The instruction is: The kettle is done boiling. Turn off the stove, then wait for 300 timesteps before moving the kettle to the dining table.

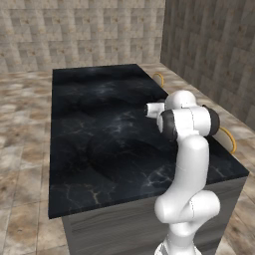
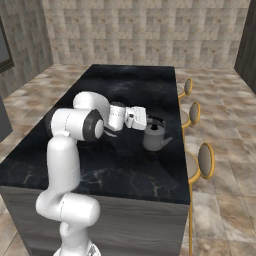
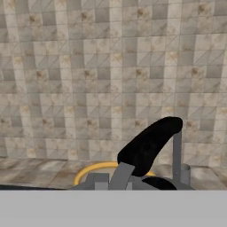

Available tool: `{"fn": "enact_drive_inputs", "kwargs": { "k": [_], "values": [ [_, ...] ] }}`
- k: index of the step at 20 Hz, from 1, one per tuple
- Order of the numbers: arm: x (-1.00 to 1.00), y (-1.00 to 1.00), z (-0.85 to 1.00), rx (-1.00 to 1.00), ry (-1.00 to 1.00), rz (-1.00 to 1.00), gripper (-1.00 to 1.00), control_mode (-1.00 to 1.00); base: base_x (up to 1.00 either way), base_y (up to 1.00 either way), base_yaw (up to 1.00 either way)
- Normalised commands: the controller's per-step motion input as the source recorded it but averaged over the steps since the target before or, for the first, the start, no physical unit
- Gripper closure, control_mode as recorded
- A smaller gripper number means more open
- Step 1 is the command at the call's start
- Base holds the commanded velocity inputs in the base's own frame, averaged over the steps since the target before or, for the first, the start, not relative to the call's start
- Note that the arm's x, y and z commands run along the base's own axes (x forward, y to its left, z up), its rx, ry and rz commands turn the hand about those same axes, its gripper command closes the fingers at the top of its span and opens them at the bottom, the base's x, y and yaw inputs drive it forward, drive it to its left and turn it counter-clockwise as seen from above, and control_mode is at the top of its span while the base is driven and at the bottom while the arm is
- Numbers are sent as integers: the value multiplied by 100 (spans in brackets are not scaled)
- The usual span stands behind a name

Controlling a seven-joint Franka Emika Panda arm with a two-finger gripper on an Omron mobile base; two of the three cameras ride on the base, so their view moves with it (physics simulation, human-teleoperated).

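The small grey kettle (image 2: 156,136) is low over the right part of the dining table (image 2: 125,82), a long island with a black veined marble top; a dark shadow lies right under it. Whether its base touches the top I cannot tell. My gripper (image 2: 149,121) reaches in level from the left and is shut on the kettle's black arched handle (image 3: 150,144), which stands large and close in the hand view above the grey lid (image 3: 133,184). In the left base view my own arm hides the kettle over the dining table (image 1: 99,134). The stove is out of view.
Three yellow-framed stools (image 2: 194,114) line the island's right side, the nearest (image 2: 205,161) beside the front corner. Two of them show as stools (image 1: 228,139) past the island's edge. Tiled walls stand behind and tiled floor runs all around.
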Motion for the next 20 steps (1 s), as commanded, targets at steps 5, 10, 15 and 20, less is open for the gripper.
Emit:
{"fn": "enact_drive_inputs", "kwargs": {
  "k": [5,10,15,20],
  "values": [
    [1,5,-40,0,-23,0,100,-100,0,0,0],
    [1,5,-44,0,-21,0,100,-100,0,0,0],
    [1,7,-49,0,-18,0,100,-100,0,0,0],
    [0,6,-53,0,-15,0,100,-100,0,0,0]
  ]
}}
